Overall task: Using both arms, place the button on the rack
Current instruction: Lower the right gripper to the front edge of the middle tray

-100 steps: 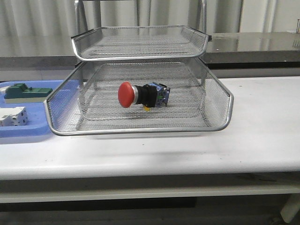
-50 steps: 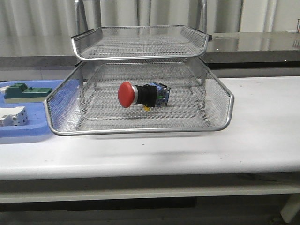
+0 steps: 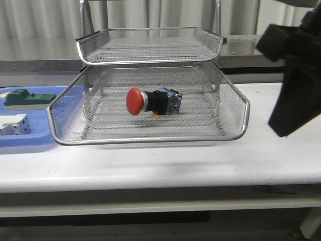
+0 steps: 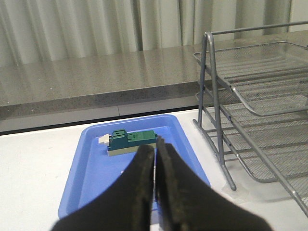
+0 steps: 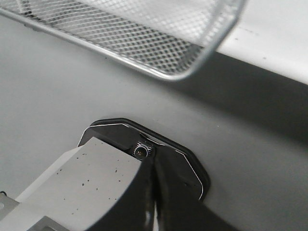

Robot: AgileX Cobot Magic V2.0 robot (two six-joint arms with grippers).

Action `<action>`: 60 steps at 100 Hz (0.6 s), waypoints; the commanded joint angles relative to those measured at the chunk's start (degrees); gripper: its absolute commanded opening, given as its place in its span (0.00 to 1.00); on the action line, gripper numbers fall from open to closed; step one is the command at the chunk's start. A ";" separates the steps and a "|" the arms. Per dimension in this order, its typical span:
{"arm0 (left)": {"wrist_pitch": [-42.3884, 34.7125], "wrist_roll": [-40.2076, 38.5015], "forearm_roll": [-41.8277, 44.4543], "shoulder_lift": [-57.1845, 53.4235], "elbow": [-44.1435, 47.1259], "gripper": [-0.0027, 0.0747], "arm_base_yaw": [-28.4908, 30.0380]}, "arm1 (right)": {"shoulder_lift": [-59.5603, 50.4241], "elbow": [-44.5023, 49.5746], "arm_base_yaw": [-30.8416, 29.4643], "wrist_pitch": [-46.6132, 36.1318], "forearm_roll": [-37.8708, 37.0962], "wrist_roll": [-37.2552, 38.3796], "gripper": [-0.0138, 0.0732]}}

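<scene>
One button (image 3: 152, 101) is lying on its side in the lower tier of the rack (image 3: 235, 131) in the front view, red cap left, silver collar, black body; likely light, rigid, best pinched across the body. Left gripper (image 4: 155, 155) is held level facing the blue tray (image 4: 94, 178), jaws together. Right gripper (image 5: 153, 192) is hovering near the rack's edge, jaws together.

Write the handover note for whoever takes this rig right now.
Left gripper: shut, empty, facing the blue tray beside the rack.
Right gripper: shut, empty, above the table near the rack's front corner; the right arm shows at the front view's right edge.
Button: lying on its side in the rack's lowest visible tray, red cap toward the left.
Done: nothing with the button yet.
Left: apparently picking up the button and placing it on the rack.
</scene>
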 commanded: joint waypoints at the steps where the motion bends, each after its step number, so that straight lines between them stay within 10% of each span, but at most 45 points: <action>1: -4.64 -0.38 -0.53 0.39 -1.66 0.04 0.17 | 2.03 -3.31 2.84 -2.50 1.07 -0.72 0.08; 60: -4.64 -0.38 -0.53 0.39 -1.66 0.04 0.17 | 20.28 -14.39 15.92 -4.63 -2.19 -0.72 0.08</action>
